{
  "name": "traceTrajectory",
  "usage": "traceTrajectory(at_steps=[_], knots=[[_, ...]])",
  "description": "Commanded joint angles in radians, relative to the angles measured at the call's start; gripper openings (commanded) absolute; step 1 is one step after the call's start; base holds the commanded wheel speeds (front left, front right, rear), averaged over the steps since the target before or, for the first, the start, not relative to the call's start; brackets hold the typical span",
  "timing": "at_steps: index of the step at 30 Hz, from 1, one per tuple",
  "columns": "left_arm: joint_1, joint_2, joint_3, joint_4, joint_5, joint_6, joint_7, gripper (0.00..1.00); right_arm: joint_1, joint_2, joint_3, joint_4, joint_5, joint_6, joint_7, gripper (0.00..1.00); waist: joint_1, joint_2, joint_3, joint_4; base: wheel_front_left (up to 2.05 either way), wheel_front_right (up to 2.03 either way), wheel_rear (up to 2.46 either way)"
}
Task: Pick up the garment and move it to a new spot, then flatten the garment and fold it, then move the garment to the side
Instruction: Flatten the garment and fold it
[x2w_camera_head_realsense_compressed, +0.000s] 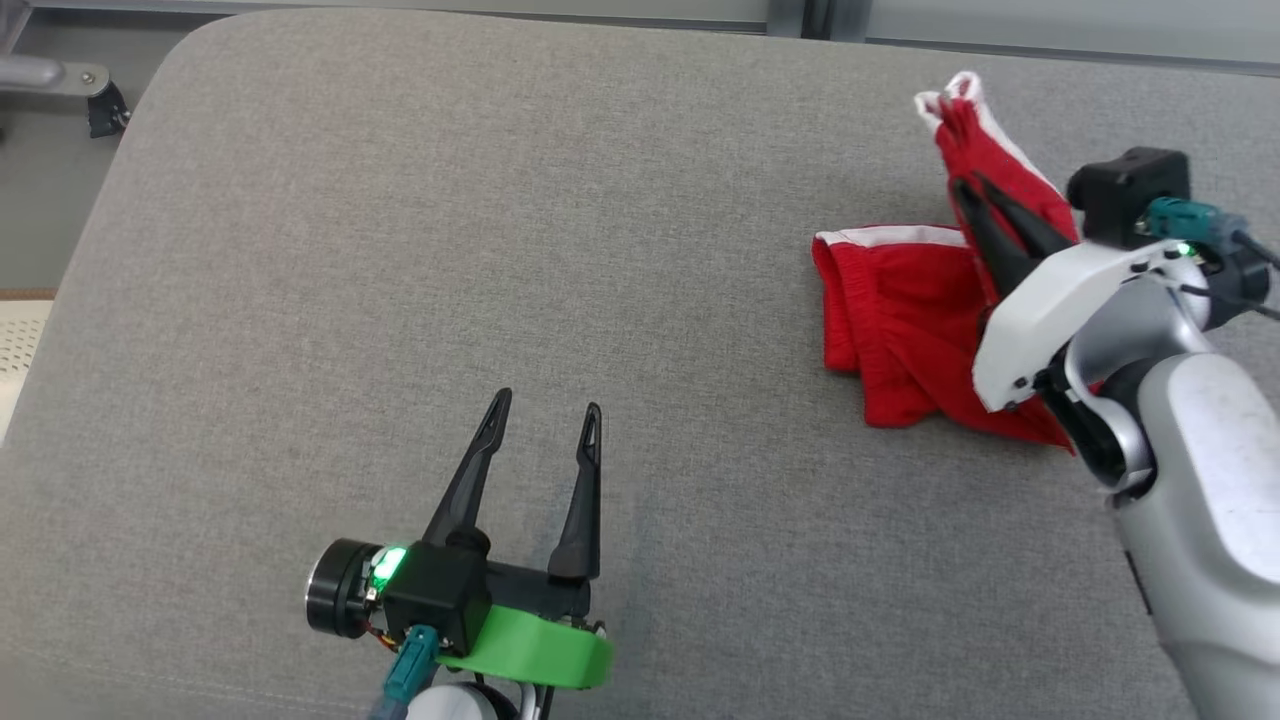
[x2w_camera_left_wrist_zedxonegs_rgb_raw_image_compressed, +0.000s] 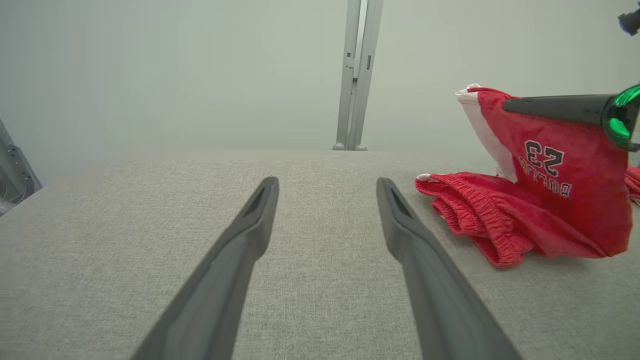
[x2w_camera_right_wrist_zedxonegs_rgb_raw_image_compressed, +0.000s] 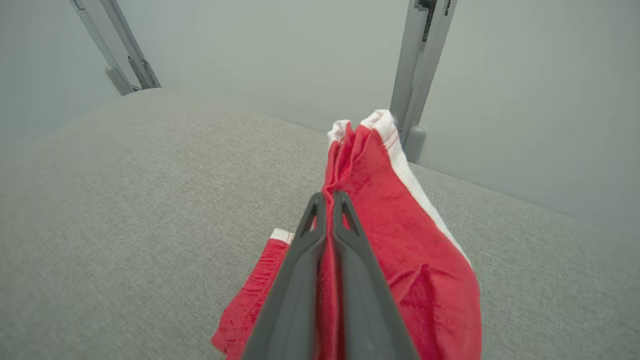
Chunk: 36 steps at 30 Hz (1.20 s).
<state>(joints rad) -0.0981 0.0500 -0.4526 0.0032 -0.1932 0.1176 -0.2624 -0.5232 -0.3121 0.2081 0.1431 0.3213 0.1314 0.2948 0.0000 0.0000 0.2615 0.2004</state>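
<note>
So, my right end effector (x2w_camera_head_realsense_compressed: 965, 183) is clamped tight on the garment (x2w_camera_head_realsense_compressed: 900, 320), with both fingers pressed together and red cloth squeezed between them. You can see that best in the right wrist view. The garment is a pair of red shorts with white trim along the edges. It sits toward the far right of the grey fabric worktop (x2w_camera_head_realsense_compressed: 500, 250) in my head view.

One part of it is pulled up off the surface where I've got it pinched, and a white-edged corner pokes out past my fingertips. The rest lies crumpled on the worktop below, with the gathered waistband on the side toward my left arm. From the left wrist view there's a "23" and some lettering printed on the raised bit, and it reads upside down from there.

My left end effector (x2w_camera_head_realsense_compressed: 548, 402) is spread wide with nothing in it. It's low over the bare worktop near the front edge, well apart from the garment. A grey metal post (x2w_camera_left_wrist_zedxonegs_rgb_raw_image_compressed: 356, 75) stands behind the far edge.
</note>
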Motion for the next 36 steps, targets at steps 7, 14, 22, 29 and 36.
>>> traceTrajectory(at_steps=[7,14,22,29,36], knots=[[0.004,0.001,0.011,0.016,-0.009,-0.003,-0.003,1.0,0.032,0.104,0.059,0.067,-0.037,-0.002,-0.011,0.0,0.0,0.0,0.029,0.03,0.0,0.0,0.0],[-0.01,0.001,0.01,0.034,-0.019,0.005,-0.003,1.0,0.003,0.131,0.13,0.096,0.021,-0.002,-0.082,1.0,0.0,0.0,0.05,0.014,0.0,0.0,0.0],[0.006,0.001,0.026,0.045,-0.008,0.0,-0.003,1.0,0.043,0.053,0.047,-0.023,0.071,-0.002,-0.206,1.0,0.0,0.0,0.018,-0.056,0.0,0.0,0.0],[0.022,0.002,0.042,0.039,0.008,-0.011,-0.003,1.0,0.165,-0.027,-0.078,-0.038,0.071,-0.002,-0.271,1.0,0.0,0.0,-0.019,-0.123,0.0,0.0,0.0],[0.038,0.002,0.056,0.035,0.021,-0.021,-0.003,1.0,0.248,-0.014,-0.059,-0.004,0.223,-0.001,-0.294,0.0,0.0,0.0,-0.058,-0.16,0.0,0.0,0.0]])
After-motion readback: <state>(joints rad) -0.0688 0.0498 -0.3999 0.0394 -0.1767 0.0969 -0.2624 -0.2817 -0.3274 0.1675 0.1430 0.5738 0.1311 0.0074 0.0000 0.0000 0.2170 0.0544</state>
